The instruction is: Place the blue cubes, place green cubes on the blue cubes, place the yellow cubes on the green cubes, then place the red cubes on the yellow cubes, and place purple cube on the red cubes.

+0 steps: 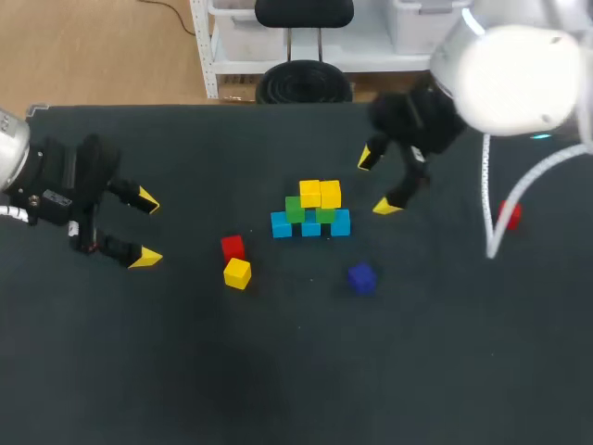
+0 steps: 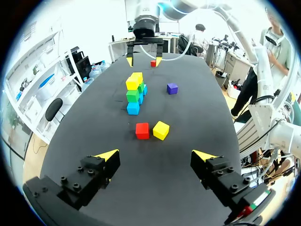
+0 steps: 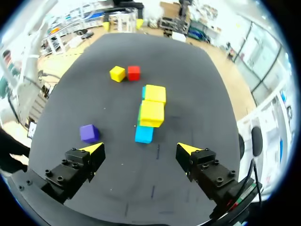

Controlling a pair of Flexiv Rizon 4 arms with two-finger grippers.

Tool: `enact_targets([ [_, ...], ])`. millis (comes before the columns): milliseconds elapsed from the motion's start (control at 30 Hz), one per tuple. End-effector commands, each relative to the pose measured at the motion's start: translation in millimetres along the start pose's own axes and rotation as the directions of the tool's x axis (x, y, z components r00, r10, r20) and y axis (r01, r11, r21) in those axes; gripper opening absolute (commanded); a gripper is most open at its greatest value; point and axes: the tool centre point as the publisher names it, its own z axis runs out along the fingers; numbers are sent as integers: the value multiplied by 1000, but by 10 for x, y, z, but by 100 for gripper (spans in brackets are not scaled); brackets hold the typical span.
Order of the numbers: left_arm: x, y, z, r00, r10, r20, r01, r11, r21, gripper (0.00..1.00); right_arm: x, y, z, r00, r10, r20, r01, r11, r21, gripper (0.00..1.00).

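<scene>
Head view first: the left end effector (image 1: 146, 228) is wide open and holds nothing. It hangs over the left side of the tabletop (image 1: 185, 371). The loose red cube (image 1: 233, 247) lies at about 3 o'clock from it. The loose yellow cube (image 1: 237, 273) lies at about 4 o'clock, just beside the red one. In the left wrist view both cubes sit straight ahead of the open fingers.

The right end effector (image 1: 378, 183) is wide open too, with nothing in it. The stack (image 1: 310, 211) is near it, at about 8 o'clock. It has blue cubes (image 1: 310, 227) at the bottom, green cubes (image 1: 295, 209) on them and two yellow cubes (image 1: 320, 194) on top. The purple cube (image 1: 361, 278) lies at about 6 o'clock from this end effector. A second red cube (image 1: 509, 215) lies well apart, at about 3 o'clock.

I think the second red cube goes next, and the right arm is much nearer to it. A cube has no long side, but this one sits a bit turned. So the fingers may need to turn to meet its flat sides.
</scene>
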Motion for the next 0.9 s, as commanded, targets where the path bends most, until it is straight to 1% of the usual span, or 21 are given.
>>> enact_targets([
  [33, 10, 11, 7, 1000, 2, 3, -2, 1000, 1, 100, 97, 97, -76, 992, -31, 121, 29, 999, 16, 100],
  [133, 10, 11, 7, 1000, 2, 3, -2, 1000, 1, 100, 164, 135, -142, 991, -33, 129, 28, 999, 36, 100],
  [400, 10, 11, 7, 1000, 2, 3, -2, 1000, 1, 100, 348, 315, -327, 992, 6, 125, -22, 992, 124, 100],
  [600, 10, 11, 7, 1000, 2, 3, -2, 1000, 1, 100, 465, 430, -408, 988, 25, 154, -49, 987, 154, 100],
  [800, 10, 11, 7, 1000, 2, 3, -2, 1000, 1, 100, 495, 470, -406, 973, 26, 228, -61, 987, 149, 100],
  [900, 10, 11, 7, 1000, 2, 3, -2, 1000, 1, 100, 474, 474, -397, 969, 21, 246, -56, 989, 135, 100],
])
